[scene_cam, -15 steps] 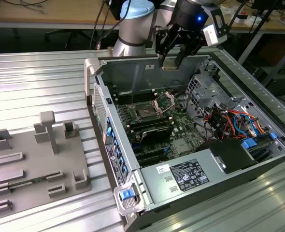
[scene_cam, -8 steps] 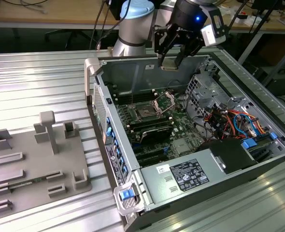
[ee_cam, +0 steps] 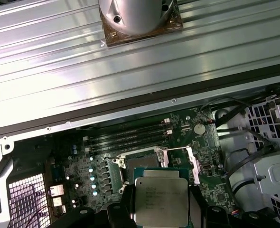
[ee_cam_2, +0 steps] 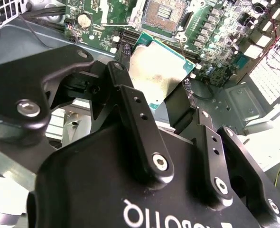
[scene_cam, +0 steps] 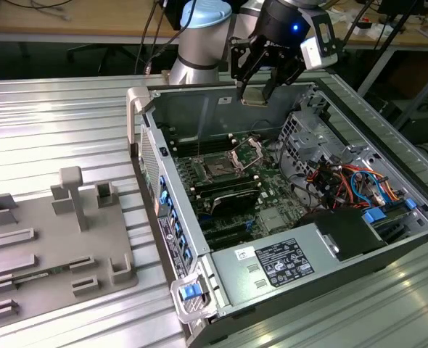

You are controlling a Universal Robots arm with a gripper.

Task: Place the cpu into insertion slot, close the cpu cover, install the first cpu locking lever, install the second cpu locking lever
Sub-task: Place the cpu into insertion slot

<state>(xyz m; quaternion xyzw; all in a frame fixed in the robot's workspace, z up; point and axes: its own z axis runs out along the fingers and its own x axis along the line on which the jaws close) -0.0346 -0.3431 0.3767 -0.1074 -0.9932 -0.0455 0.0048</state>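
Note:
My gripper (scene_cam: 256,91) hangs above the far edge of the open computer case, shut on the cpu (scene_cam: 253,96), a flat silvery square. In both wrist views the black fingers (ee_cam_2: 130,102) press the cpu (ee_cam_2: 161,66) (ee_cam: 160,197) by two opposite edges. The insertion slot (scene_cam: 219,169) (ee_cam: 142,161) (ee_cam_2: 171,12) lies bare on the green motherboard, lower than the chip and off to one side of it. The cpu cover (scene_cam: 248,151) stands raised beside the slot. I cannot tell the locking levers apart around the socket.
The power supply (scene_cam: 283,262) with its white label sits at the case's near end. A metal drive cage (scene_cam: 308,138) and coloured cables (scene_cam: 348,181) crowd the exterior view's right. A grey fixture plate (scene_cam: 47,239) lies on the ribbed table on the left.

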